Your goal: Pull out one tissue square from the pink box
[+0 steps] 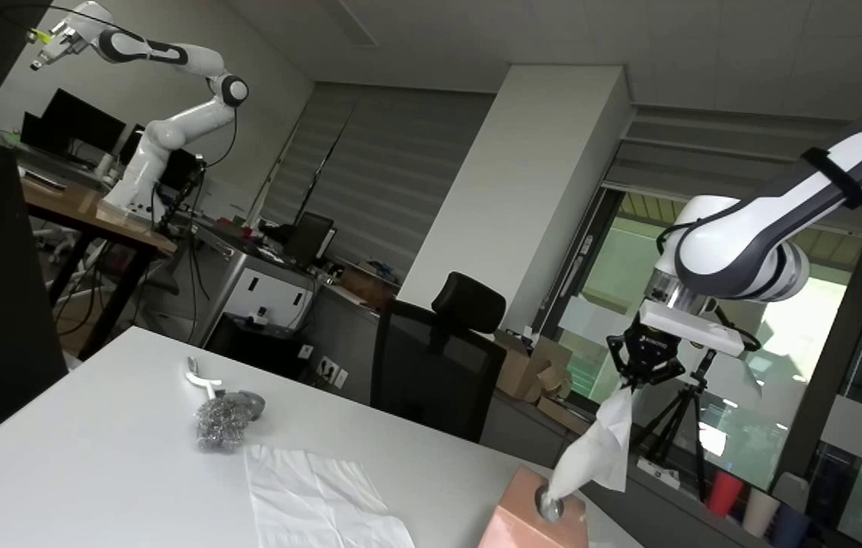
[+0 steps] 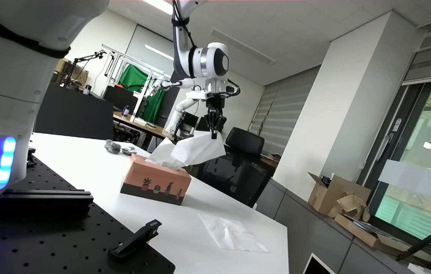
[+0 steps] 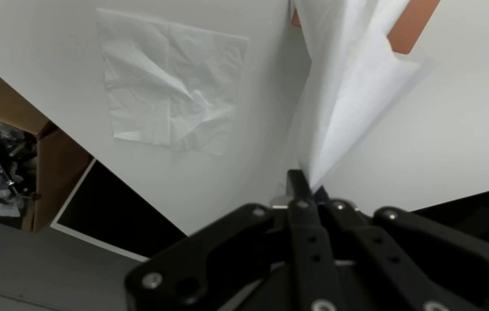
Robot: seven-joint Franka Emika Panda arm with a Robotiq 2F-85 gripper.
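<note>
Pinching a white tissue (image 3: 344,95) by one end, gripper (image 3: 309,188) hangs over the white table (image 2: 90,163), jaws pressed together on it. From there the tissue slants to the hole on top of the pink box (image 2: 158,179), which sits on the table; how much is inside, can't tell. Near the box, apart from it: another tissue (image 3: 175,90), creased, spread flat. Well apart on the same table, silvery tangle (image 1: 220,422). Beyond: black office chair (image 1: 431,365). Far back: second arm (image 1: 199,118), white, on wooden desk (image 1: 73,199).
</note>
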